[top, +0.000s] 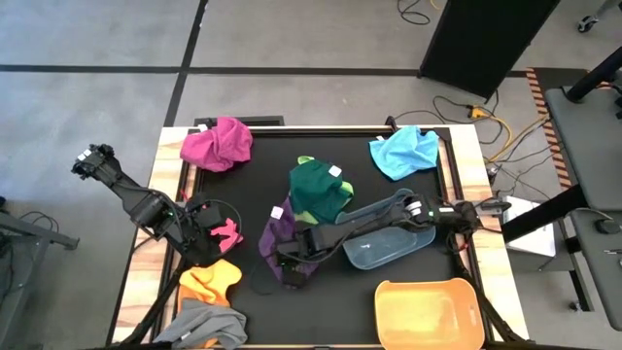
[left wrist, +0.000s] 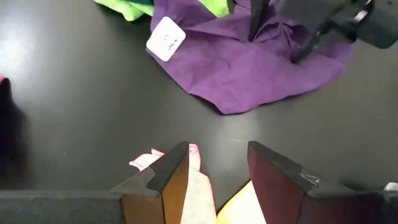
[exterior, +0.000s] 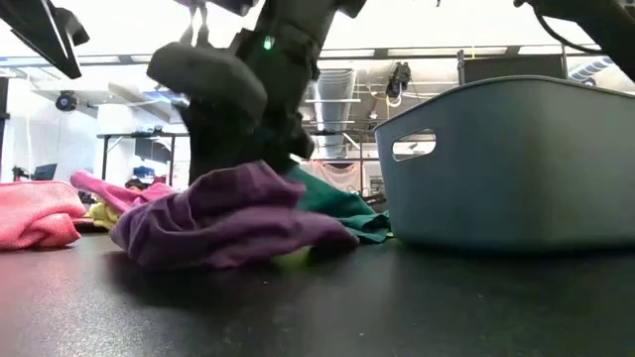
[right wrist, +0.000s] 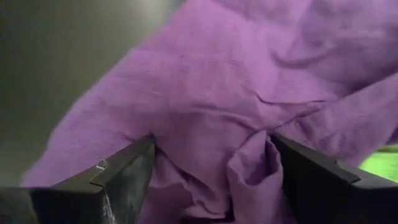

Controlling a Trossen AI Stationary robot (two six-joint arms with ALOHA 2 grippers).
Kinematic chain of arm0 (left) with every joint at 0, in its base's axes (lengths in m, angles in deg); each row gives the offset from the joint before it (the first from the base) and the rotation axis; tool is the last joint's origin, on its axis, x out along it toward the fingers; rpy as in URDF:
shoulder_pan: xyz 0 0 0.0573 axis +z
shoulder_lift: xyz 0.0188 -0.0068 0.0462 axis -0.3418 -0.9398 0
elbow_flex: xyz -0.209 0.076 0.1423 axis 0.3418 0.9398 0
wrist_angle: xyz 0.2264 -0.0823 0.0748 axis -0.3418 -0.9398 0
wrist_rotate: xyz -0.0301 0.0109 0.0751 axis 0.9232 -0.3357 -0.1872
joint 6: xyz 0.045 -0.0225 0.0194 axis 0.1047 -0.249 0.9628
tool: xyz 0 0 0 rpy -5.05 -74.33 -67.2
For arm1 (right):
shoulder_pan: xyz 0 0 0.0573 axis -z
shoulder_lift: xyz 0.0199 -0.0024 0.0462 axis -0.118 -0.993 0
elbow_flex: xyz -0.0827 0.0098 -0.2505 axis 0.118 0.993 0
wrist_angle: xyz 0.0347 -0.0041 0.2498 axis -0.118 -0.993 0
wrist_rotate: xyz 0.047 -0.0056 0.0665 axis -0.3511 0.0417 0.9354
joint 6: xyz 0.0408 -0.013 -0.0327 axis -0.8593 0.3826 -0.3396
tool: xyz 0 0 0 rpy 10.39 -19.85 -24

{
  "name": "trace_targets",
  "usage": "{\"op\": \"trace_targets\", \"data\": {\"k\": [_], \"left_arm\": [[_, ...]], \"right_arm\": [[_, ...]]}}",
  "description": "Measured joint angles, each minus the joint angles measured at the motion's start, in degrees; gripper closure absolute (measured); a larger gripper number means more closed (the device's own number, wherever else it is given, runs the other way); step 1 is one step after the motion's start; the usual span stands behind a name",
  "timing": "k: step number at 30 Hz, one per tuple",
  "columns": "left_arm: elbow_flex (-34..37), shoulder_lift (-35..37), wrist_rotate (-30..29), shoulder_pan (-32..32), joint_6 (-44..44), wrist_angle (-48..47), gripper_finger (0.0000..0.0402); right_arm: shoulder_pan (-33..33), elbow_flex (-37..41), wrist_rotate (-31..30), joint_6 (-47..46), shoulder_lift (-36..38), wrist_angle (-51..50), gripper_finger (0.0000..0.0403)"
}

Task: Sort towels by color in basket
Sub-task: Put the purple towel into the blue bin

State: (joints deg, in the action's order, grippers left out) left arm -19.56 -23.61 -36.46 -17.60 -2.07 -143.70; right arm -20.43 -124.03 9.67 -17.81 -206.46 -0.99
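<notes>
The purple towel [top: 280,243] lies crumpled at the table's middle, with a lime towel [left wrist: 127,7] showing under its edge. My right gripper [right wrist: 211,165] is open and down on it, a raised fold between the fingers. The dark green towel [top: 319,190] lies just beyond it. My left gripper [left wrist: 214,168] is open, well above the pink towel [top: 226,233], with the orange-yellow towel [top: 212,280] near it. Magenta [top: 216,144] and light blue [top: 403,151] towels lie by the far edge, and the grey one [top: 204,326] by the near edge. My right gripper comes at the purple towel from above, slanting down from the table's right. Its spread fingers [right wrist: 127,171] press into the cloth, and a bunched fold [right wrist: 249,168] stands between them. The towel lies on the table. My left gripper does not touch the pink towel [left wrist: 199,180].
A grey-blue basket [top: 389,248] stands right of the purple towel, under my right arm. An orange basket [top: 428,311] sits at the near right corner. Cables run across the floor beyond the far right edge. Bare black tabletop [top: 292,321] lies between the grey towel and the orange basket.
</notes>
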Motion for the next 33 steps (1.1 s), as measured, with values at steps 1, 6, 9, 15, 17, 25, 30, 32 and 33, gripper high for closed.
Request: {"op": "trace_targets", "data": {"k": [1, 6, 9, 15, 17, 25, 30, 32, 33], "left_arm": [[0.0, 0.0, 0.0, 0.0, 0.3, 0.0, 0.0253], [0.0, 0.1, -0.1, 0.0, 1.1, 0.0, 0.0253], [0.0, 0.2, -0.7, 0.0, 1.4, 0.0, 0.0253], [0.0, 0.7, -5.2, 0.0, 1.6, 0.1, 0.0253], [0.0, 0.7, -8.1, 0.0, 1.4, 0.9, 0.0253], [-0.1, 0.7, -15.4, 0.6, 1.6, 12.1, 0.0253], [-2.2, 0.7, -17.6, 1.2, 2.7, 18.9, 0.0253], [-3.3, 0.6, -19.9, 1.3, 4.3, 20.7, 0.0253], [-3.9, 0.6, -21.1, 1.3, 4.8, 21.4, 0.0253]], "right_arm": [[-0.1, 0.0, 0.4, -0.4, -0.8, 0.0, 0.0097], [-0.2, -0.2, 0.4, -4.4, -2.9, -1.2, 0.0112], [-0.2, -0.1, -0.3, -7.4, -2.4, -1.0, 0.0156], [0.0, 0.1, -1.6, -6.2, 2.7, -0.7, 0.034], [0.1, 0.1, -1.6, -4.3, 6.4, -1.0, 0.0377], [-1.3, 0.1, -11.6, -3.3, 26.9, -9.5, 0.0389], [-4.0, 0.0, -12.9, -11.2, 39.2, -23.9, 0.0389], [-4.8, 0.1, -10.7, -15.8, 42.7, -30.9, 0.0389], [-5.2, 0.4, -9.4, -18.1, 44.1, -34.8, 0.0389]]}}
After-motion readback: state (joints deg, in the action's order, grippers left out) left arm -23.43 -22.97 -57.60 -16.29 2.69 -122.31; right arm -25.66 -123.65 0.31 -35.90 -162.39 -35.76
